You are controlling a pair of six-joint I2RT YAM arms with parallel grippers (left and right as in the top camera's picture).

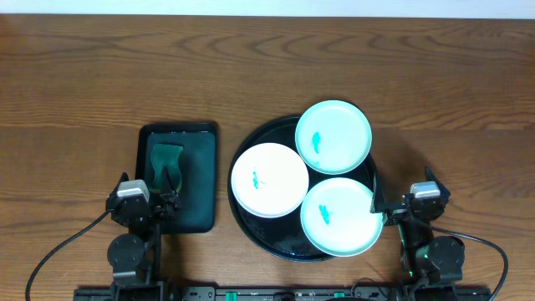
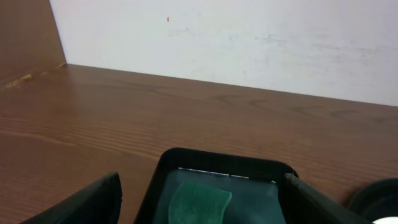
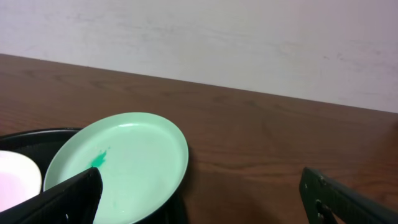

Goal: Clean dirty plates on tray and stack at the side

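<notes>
Free tabletop (image 1: pixel 267 67) past tray (image 1: pixel 280 238), L+R.

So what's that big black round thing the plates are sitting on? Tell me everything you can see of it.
It is a large round tray, glossy black, plastic by the look, with a raised rim. It lies flat on the brown wooden table, right of a smaller dark-green rectangular tray. Three small plates rest in it, each with a teal smear: a white plate at the left, a far mint plate overhanging the rim, and a near mint plate.
</notes>
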